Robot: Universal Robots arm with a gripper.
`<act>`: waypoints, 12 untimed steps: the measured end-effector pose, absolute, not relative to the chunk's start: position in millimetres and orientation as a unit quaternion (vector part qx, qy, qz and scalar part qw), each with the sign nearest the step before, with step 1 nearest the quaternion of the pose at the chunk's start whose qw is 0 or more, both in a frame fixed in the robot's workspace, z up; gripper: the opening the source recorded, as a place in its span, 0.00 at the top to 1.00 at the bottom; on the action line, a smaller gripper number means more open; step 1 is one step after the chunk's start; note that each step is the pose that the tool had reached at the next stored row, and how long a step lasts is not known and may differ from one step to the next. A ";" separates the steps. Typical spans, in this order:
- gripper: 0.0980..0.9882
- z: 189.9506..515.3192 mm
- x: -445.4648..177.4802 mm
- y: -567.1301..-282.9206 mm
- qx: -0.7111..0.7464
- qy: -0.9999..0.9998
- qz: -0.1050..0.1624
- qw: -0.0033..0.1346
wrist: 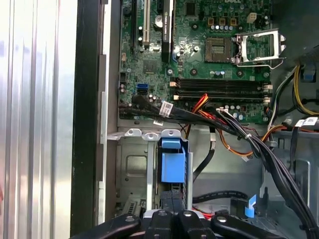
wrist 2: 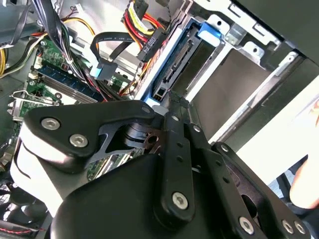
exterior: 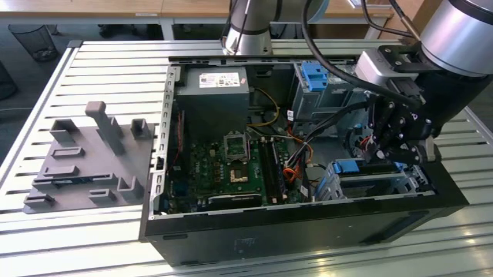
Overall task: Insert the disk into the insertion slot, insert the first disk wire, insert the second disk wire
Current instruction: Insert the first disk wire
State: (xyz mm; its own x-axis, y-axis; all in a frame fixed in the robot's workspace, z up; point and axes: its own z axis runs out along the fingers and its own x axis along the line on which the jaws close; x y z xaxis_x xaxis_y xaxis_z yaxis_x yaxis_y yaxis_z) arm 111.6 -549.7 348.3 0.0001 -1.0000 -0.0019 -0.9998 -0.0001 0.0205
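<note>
Looking at an open computer case (exterior: 231,231) lying on its side on a slatted metal worktop (exterior: 100,57). Down at about 4 o'clock of the case in the exterior view: the tool (exterior: 383,157), dipped in over the low silver drive cage (exterior: 408,186). Pinched together in both wrist views, nothing clamped in it, tip sitting right at the blue rail of the disk (wrist: 174,167). Can't tell for sure about actual contact there. Got the disk standing on edge inside that cage already, sheet metal close on either side, blue tab up at the cage's open end.

In the second wrist view, same disk (wrist 2: 175,67) showing its dark connector edge, with a black cable (wrist 2: 119,37) ending in a blue plug (wrist 2: 102,70) hanging near it but apart, plus a bunch of red and orange wires (wrist 2: 137,15) just beyond.

Rest of the case, exterior view again: motherboard (exterior: 231,167) at 9 o'clock from the cage, grey power supply box (exterior: 212,98) up at 11 o'clock, taller metal cage (exterior: 314,78) with a blue clip at 11 o'clock. Out on the worktop at 9 o'clock of the case, well apart from the tool: a grey plastic fixture plate (exterior: 77,167) with a few upright posts.
</note>
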 end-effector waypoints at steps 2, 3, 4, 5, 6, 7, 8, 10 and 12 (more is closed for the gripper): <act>0.99 352.5 111.6 -549.4 0.707 -0.707 -0.006 0.005; 0.99 354.5 111.6 -549.2 0.707 -0.707 -0.005 0.004; 0.99 356.5 111.7 -548.9 0.707 -0.707 -0.004 0.003; 0.99 357.8 111.8 -548.5 0.707 -0.707 -0.004 0.002; 0.99 358.4 111.9 -547.7 0.707 -0.707 -0.003 0.002; 0.99 358.8 112.1 -546.6 0.707 -0.707 -0.003 0.001; 0.99 358.9 112.5 -545.2 0.707 -0.707 -0.003 0.001; 0.99 358.9 114.2 -542.4 0.707 -0.707 -0.002 0.001; 0.99 358.9 116.2 -540.1 0.707 -0.707 -0.002 0.001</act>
